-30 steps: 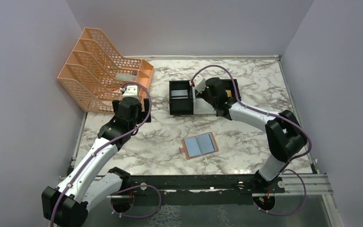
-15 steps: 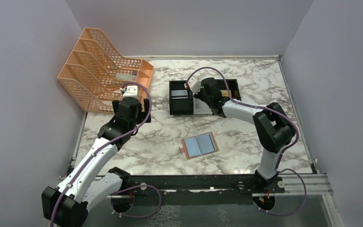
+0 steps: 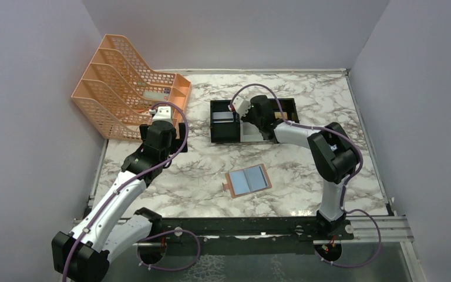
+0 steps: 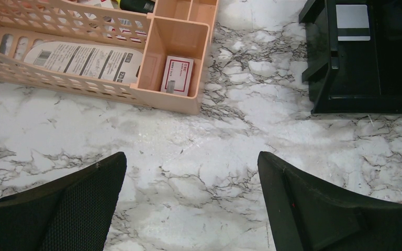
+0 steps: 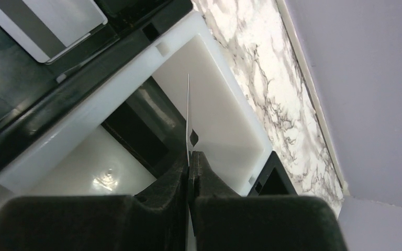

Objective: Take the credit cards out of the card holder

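Observation:
The card holder (image 3: 248,180) lies open and flat on the marble table, pale blue-grey lining up, apart from both arms. My right gripper (image 5: 190,157) is shut on a thin credit card (image 5: 188,115) seen edge-on, held upright over the white tray (image 5: 225,115). In the top view this gripper (image 3: 251,120) is over the trays. A silver-grey card (image 5: 47,23) lies in the black tray (image 3: 224,134); it also shows in the left wrist view (image 4: 352,21). My left gripper (image 4: 191,162) is open and empty above bare table, near the rack (image 3: 163,141).
An orange mesh file rack (image 3: 126,88) with papers and a small box (image 4: 178,75) stands at the back left. Black and white trays (image 3: 288,106) sit at the back middle. Walls close in the table on three sides.
The right arm's elbow has swung left and its wrist has shifted slightly left over the trays, still holding the card. The left arm and the card holder have not moved.

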You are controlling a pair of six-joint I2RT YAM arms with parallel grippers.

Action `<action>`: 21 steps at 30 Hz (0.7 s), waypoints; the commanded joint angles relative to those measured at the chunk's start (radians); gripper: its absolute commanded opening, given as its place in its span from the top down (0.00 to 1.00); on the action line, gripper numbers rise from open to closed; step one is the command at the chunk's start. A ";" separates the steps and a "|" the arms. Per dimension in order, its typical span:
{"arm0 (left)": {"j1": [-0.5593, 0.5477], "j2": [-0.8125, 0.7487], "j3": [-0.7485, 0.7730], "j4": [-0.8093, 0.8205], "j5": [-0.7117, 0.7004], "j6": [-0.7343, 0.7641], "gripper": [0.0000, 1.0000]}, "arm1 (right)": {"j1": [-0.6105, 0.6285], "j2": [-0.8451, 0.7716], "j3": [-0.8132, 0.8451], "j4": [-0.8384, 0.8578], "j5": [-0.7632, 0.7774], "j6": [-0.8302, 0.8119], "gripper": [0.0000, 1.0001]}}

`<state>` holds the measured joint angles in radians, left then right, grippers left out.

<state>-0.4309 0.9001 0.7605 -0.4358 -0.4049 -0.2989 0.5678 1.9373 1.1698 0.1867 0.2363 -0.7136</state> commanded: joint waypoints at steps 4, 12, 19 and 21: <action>0.007 -0.005 -0.004 0.006 0.010 0.013 0.01 | -0.019 0.043 0.028 0.077 -0.054 -0.060 0.99; 0.007 0.000 -0.003 0.006 0.009 0.015 0.01 | -0.019 0.082 0.055 0.061 -0.071 -0.067 0.99; 0.006 0.003 -0.003 0.005 0.011 0.018 0.01 | -0.019 0.111 0.072 0.024 -0.076 -0.084 0.95; 0.007 0.001 -0.003 0.006 0.011 0.018 0.01 | -0.019 0.111 0.071 0.010 -0.096 -0.084 0.92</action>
<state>-0.4309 0.9024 0.7605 -0.4358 -0.4046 -0.2955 0.5522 2.0289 1.2114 0.2249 0.1890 -0.7841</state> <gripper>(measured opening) 0.991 0.055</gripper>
